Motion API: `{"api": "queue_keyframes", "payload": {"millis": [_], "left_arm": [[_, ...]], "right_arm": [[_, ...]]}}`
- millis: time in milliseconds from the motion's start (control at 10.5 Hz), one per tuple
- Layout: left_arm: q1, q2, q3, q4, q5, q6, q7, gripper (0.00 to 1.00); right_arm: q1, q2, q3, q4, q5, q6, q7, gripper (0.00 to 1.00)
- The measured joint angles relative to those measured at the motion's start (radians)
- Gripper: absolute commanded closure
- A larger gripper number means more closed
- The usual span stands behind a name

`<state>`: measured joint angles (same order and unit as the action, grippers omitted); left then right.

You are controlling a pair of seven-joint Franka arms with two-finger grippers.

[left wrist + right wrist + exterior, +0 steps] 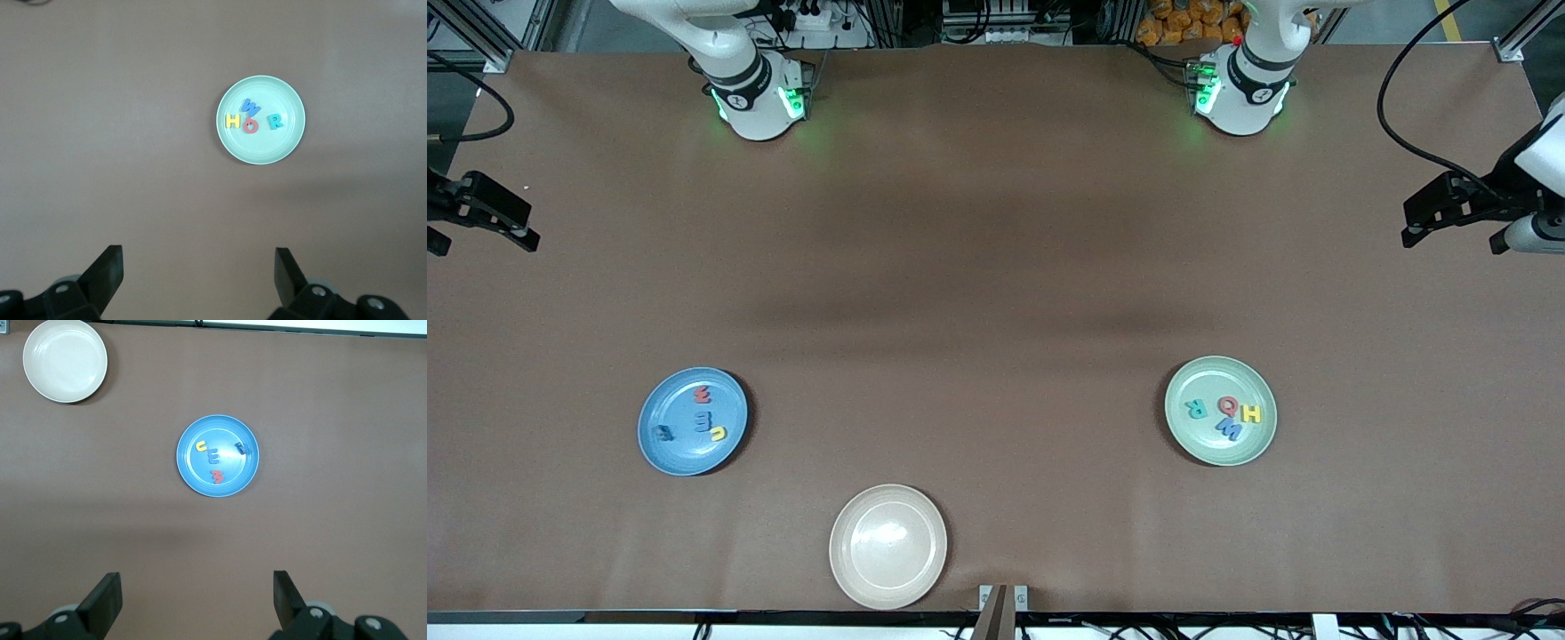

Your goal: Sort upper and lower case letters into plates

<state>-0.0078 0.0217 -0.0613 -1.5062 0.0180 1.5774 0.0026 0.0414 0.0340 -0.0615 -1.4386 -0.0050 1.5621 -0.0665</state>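
Both plates, blue (660, 443) and mint (1220, 370), hold letters well apart from spread, empty fingers (107, 270).

left arm: drawn back to its end of the bench, waiting | left tool (198, 277): up in the air, fingers wide apart, empty | right arm: likewise pulled back at its own end | right tool (197, 600): raised, fingers spread, empty
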Motion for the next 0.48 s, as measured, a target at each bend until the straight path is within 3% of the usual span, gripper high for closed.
{"api": "queue_keyframes", "payload": {"millis": [476], "left_arm": [[0.0, 0.0, 0.0, 0.016, 0.0, -0.034, -0.021, 0.0]], "right_arm": [[0.0, 0.0, 0.0, 0.0, 0.0, 0.0, 0.0, 0.0]]}}
